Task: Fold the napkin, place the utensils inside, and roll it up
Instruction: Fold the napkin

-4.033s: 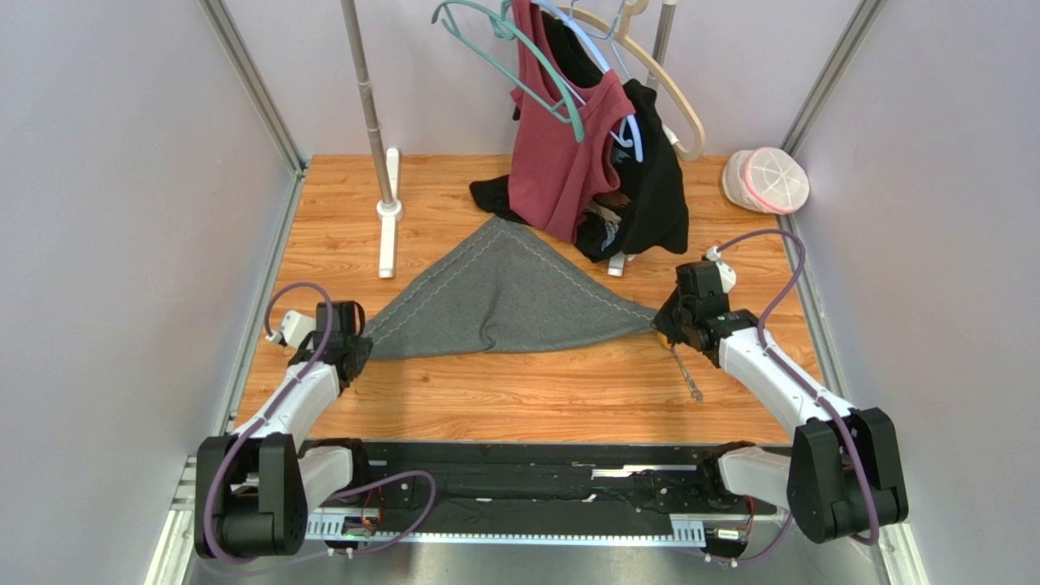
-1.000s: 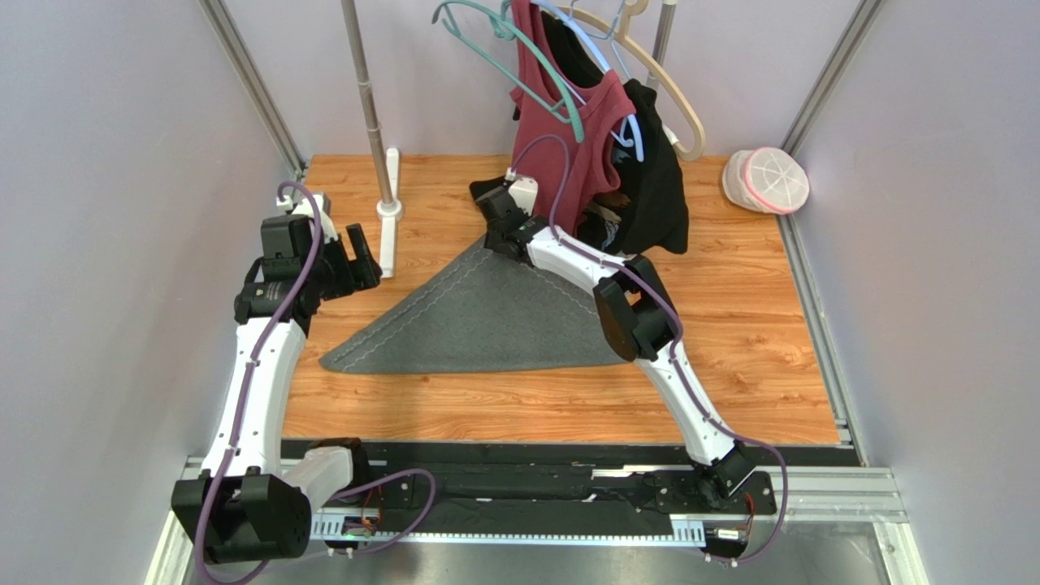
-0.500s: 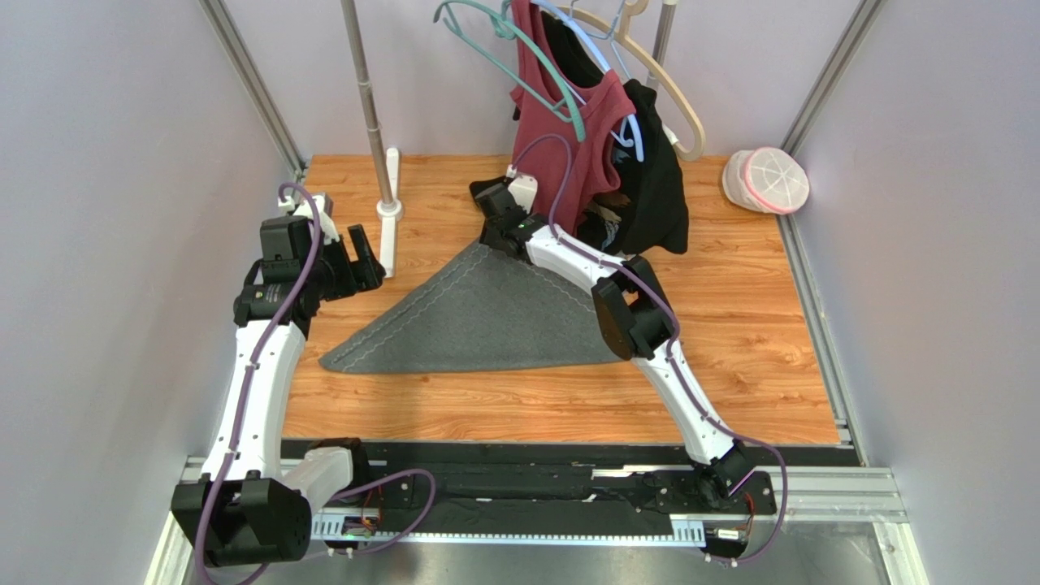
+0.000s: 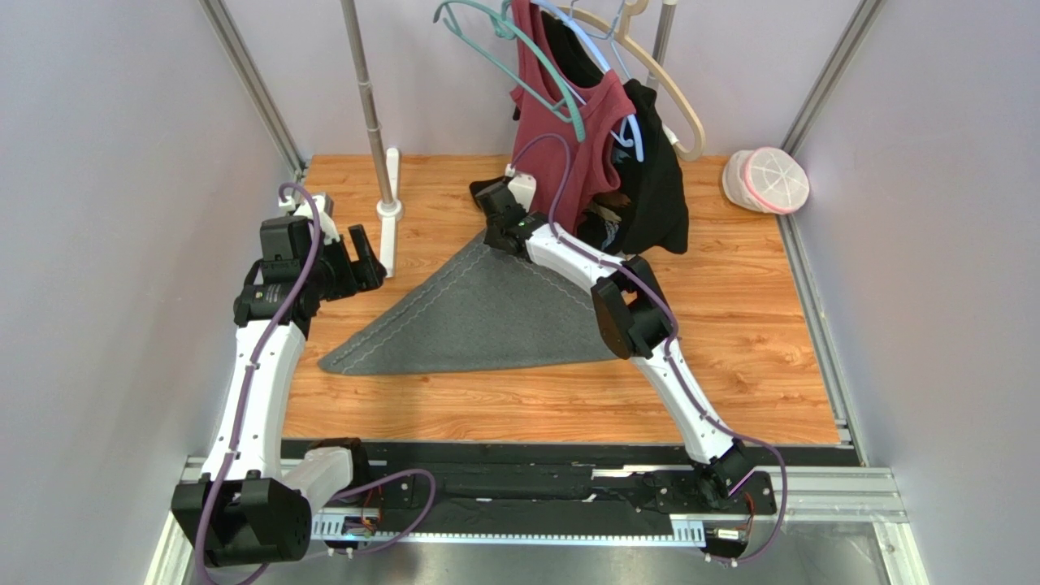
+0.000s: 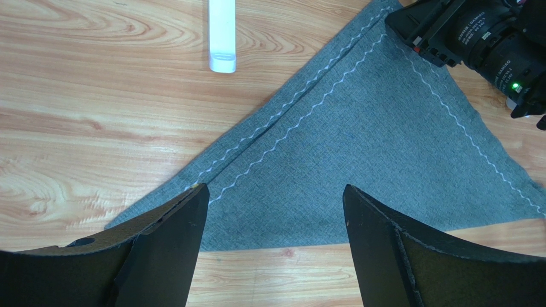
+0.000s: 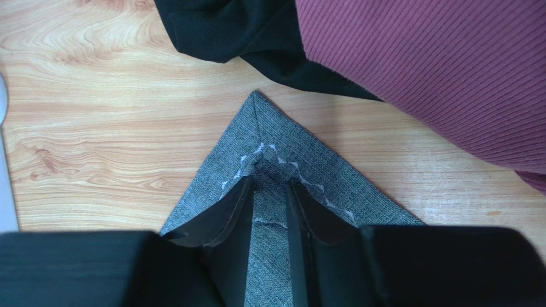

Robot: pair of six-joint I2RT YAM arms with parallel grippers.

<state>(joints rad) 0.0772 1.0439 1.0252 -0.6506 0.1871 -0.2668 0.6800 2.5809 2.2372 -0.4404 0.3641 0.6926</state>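
Note:
The dark grey napkin [image 4: 476,323] lies folded into a triangle on the wooden table, its long edge toward me and its apex at the far side. My right gripper [image 4: 498,238] reaches across to that apex. In the right wrist view its jaws [image 6: 269,182] stand narrow with a ridge of napkin [image 6: 346,185] pinched between them. My left gripper [image 4: 354,262] is raised at the left, off the cloth, and stands wide open [image 5: 275,195] with nothing between its fingers, looking down on the napkin [image 5: 359,141]. The utensils are hidden from every view.
A clothes rack pole [image 4: 370,122] with a white foot [image 4: 390,232] stands at the far left. A maroon garment [image 4: 568,146] and a black garment [image 4: 653,183] hang just behind the napkin's apex. A white round item [image 4: 767,180] sits at the far right corner.
Four seconds ago both grippers were low at the napkin's side corners; now the left is raised and the right is at the apex. Over the last second the right jaws narrowed.

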